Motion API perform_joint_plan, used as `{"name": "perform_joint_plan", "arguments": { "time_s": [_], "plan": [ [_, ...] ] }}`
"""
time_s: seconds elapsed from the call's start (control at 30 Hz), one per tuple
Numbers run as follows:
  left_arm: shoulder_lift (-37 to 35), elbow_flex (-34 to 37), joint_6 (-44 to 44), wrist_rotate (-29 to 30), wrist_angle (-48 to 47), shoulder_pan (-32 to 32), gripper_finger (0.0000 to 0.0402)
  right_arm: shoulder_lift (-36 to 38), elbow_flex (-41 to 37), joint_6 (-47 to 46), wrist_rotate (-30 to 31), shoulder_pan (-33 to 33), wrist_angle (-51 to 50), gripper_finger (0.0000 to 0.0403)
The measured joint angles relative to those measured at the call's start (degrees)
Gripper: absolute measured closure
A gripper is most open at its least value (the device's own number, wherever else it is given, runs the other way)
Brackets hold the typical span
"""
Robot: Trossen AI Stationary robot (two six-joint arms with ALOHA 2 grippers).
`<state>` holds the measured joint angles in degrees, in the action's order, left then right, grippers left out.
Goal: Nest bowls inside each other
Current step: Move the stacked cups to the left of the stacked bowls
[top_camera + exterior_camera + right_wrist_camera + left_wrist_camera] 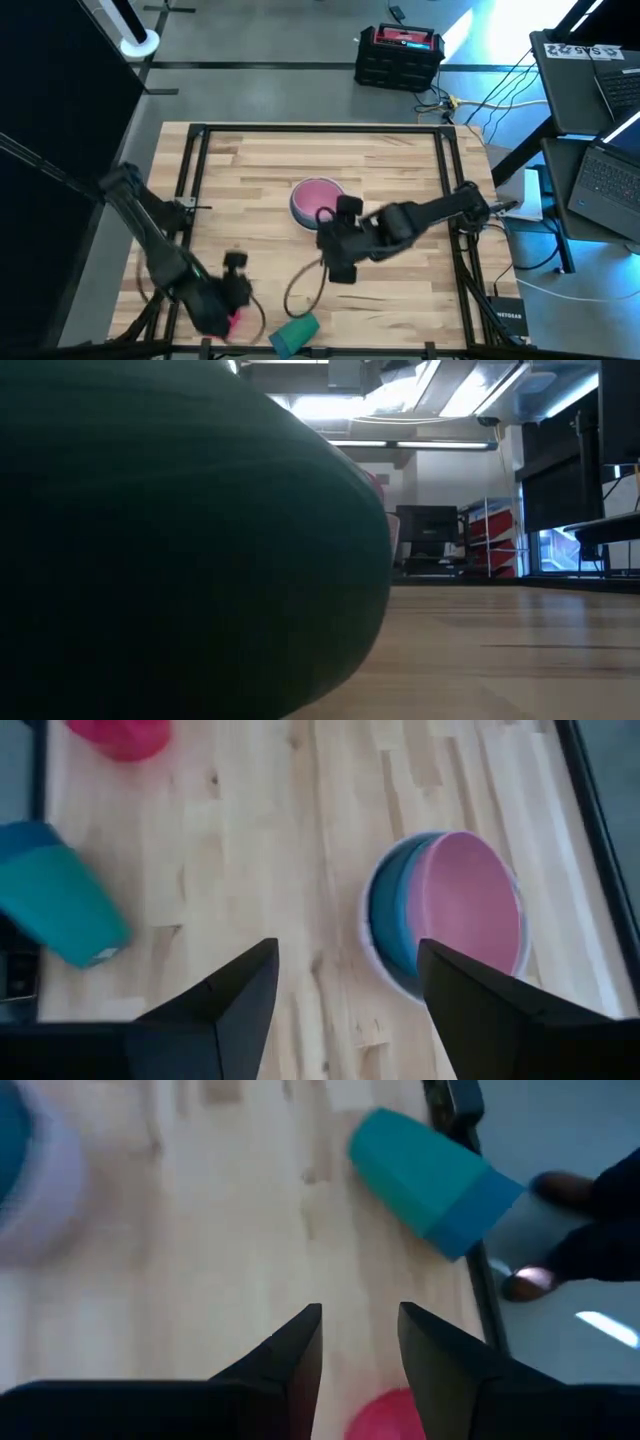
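A stack of bowls [316,198] rests on its base at the table's middle: white outside, blue within, pale pink [470,910] on top. A magenta bowl [236,321] sits near the front left edge. My left gripper [232,300] hangs over it, open, and the bowl's rim [385,1418] shows between and beyond the fingers [300,1345]. My right gripper [338,262] is open, raised above the table on the near side of the stack, with nothing between its fingers [250,985].
A small green cup [295,333] lies on its side at the front edge, to the right of the magenta bowl; it fills the left of the low view [180,540]. A dark cable loop [297,287] hangs from the right arm. A black frame [195,180] borders the table.
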<state>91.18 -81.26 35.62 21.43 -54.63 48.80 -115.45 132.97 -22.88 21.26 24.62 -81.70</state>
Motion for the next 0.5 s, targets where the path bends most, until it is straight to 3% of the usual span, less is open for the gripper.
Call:
{"name": "perform_joint_plan", "arguments": {
  "time_s": [0.27,0.5],
  "plan": [
    [17.65,-7.05,0.9,0.47,3.2,1.81,0.0286,2.98,0.0,-7.68,7.85,7.81,-3.97,0.018],
    [25.38,-13.68,3.04,2.04,3.36,4.89,0.0286,5.12,0.0,-14.23,11.75,11.2,-8.32,0.018]
  ]
}}
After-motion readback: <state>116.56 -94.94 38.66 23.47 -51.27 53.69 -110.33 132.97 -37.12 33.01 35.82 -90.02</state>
